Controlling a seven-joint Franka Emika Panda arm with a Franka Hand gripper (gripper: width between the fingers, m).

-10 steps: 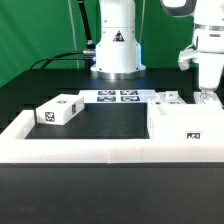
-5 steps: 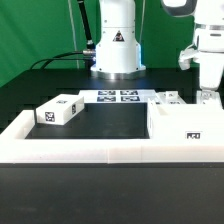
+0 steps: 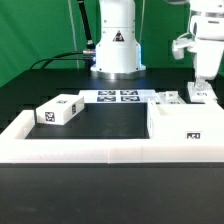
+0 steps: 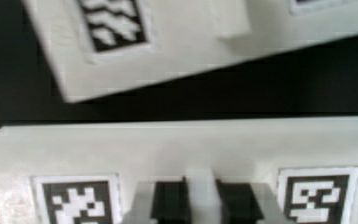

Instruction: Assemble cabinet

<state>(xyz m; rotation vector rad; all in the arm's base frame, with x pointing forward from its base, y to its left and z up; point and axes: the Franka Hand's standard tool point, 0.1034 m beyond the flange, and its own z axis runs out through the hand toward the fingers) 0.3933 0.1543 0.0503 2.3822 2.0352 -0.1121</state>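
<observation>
While the claw [image 3: 204, 83] hangs at upper right, close above a tagged cabinet panel [image 3: 201, 95], it is nearly shut.

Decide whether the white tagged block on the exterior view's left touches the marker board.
Seemingly touching. The exterior view shows no strip of black table between the white block and the marker board.

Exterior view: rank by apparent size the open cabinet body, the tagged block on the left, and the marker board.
1. cabinet body: largest, but nearest the camera.
2. tagged block: second.
3. marker board: smallest, but flat and farther back, so unsure.
</observation>
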